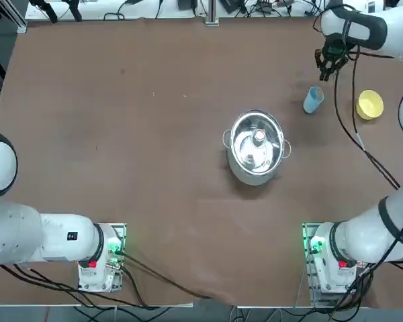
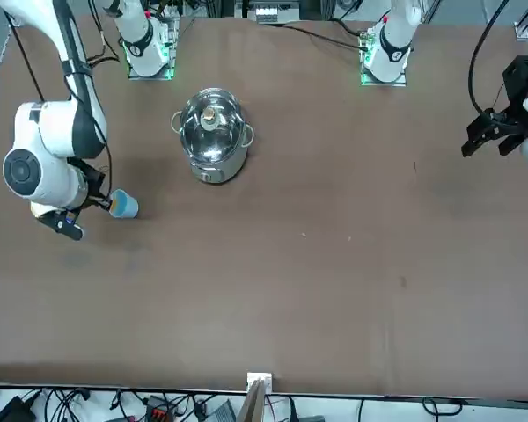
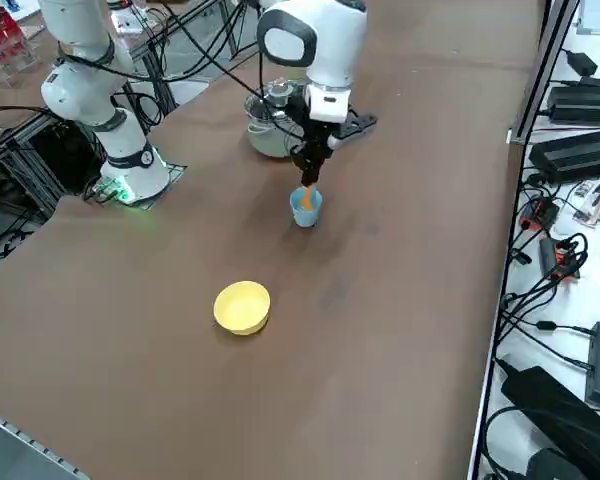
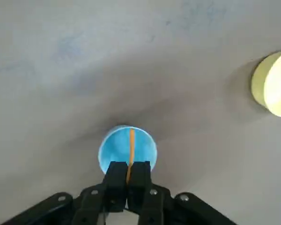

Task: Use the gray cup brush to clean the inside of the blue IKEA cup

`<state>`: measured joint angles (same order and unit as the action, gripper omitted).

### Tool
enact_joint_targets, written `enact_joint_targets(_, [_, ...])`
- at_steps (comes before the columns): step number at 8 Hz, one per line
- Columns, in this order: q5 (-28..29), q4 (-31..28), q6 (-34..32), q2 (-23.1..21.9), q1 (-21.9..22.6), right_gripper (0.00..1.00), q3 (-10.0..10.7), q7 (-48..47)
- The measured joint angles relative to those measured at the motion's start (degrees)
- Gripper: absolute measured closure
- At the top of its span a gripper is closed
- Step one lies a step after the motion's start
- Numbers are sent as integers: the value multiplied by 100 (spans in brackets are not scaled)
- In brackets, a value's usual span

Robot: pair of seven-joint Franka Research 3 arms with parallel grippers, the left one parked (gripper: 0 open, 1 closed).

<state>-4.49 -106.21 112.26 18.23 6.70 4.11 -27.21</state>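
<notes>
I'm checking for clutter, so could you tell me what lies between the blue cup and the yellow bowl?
Nothing: in the right side view, bare table separates the blue cup from the yellow bowl.

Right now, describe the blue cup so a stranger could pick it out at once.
Find the steel pot mid-table. Toward the far right corner from it stands the blue cup, under the right gripper. Unlike the yellow bowl nearby, it is blue with an orange brush in it.

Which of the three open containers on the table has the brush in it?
The blue cup, where the right gripper holds the brush; not the yellow bowl or steel pot.
</notes>
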Motion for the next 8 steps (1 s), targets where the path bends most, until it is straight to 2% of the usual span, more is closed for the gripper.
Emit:
enact_joint_targets(2, [118,42,-19,101,67,96,-45,-62])
enact_joint_targets(8, [120,117,-811,149,103,96,-34,-196])
